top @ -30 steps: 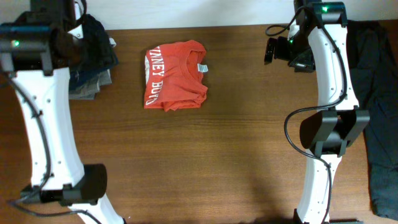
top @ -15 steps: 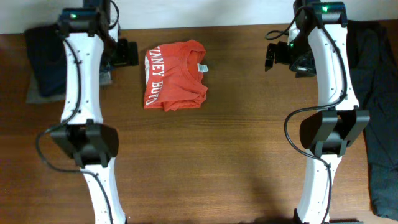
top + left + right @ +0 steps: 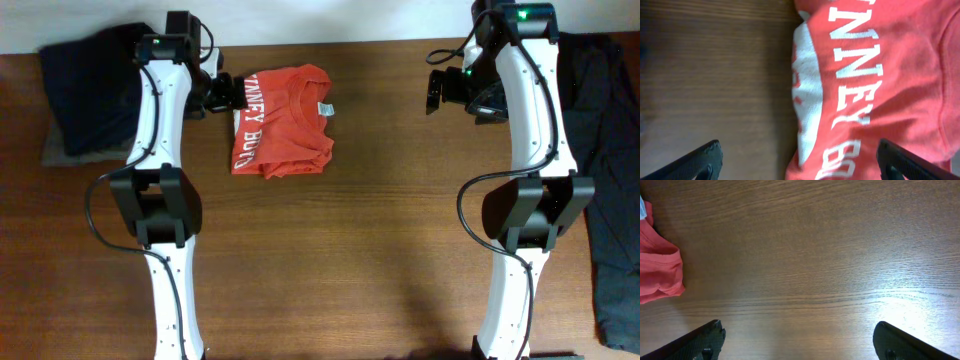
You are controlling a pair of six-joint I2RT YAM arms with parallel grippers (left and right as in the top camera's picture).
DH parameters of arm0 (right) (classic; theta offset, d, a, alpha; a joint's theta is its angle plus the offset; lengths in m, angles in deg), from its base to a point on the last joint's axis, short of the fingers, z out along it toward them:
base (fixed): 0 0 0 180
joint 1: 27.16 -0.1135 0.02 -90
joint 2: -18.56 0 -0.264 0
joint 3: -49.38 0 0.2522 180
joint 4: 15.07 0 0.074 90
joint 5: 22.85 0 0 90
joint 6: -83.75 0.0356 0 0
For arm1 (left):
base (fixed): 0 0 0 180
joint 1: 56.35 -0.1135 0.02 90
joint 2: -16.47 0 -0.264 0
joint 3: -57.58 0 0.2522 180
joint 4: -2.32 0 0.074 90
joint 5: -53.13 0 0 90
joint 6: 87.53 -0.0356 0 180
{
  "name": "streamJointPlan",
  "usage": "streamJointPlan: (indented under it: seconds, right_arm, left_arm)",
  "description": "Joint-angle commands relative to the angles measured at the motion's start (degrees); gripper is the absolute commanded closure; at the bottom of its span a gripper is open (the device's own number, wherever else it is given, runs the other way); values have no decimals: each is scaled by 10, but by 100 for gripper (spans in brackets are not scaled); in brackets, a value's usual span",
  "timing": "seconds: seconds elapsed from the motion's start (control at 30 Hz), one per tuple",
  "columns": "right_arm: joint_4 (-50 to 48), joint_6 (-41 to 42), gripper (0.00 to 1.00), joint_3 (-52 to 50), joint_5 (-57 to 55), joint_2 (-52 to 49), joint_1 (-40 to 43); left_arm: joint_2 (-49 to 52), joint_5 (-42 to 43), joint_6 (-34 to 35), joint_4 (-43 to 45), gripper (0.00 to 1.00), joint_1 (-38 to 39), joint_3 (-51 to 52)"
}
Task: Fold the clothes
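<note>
The left gripper [image 3: 218,93], jaws wide and empty, hovers over the left edge of the folded red-orange T-shirt [image 3: 285,122], which lies near the far edge of the wooden table [image 3: 380,230]. The right gripper [image 3: 438,88], equally spread and empty, hangs well to the shirt's right. Open wood stretches nearward. A fold cuts the shirt's white lettering, and a dark garment [image 3: 610,150] runs off the right edge.

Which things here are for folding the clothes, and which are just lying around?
For the job: red-orange T-shirt, left tool, right tool, both open.
Just lying there: dark clothes pile at the left, dark cloth at the right edge.
</note>
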Motion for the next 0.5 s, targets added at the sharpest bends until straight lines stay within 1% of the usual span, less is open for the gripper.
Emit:
streamJointPlan:
  seconds: [0.0, 0.07, 0.2, 0.37, 0.47]
  right_arm:
    - [2, -6, 1, -3, 3, -7, -2]
    - [3, -6, 1, -3, 3, -7, -2]
    - [2, -6, 1, -3, 3, -7, -2]
    - [2, -6, 1, -3, 3, -7, -2]
    - [-2, -6, 1, -3, 3, -7, -2]
  left_arm:
    - [43, 41, -12, 17, 2, 7, -1]
    - [56, 43, -11, 22, 2, 7, -1]
    - [78, 87, -12, 35, 2, 7, -1]
    - [92, 101, -12, 42, 2, 8, -1]
    - [99, 126, -12, 45, 2, 11, -1]
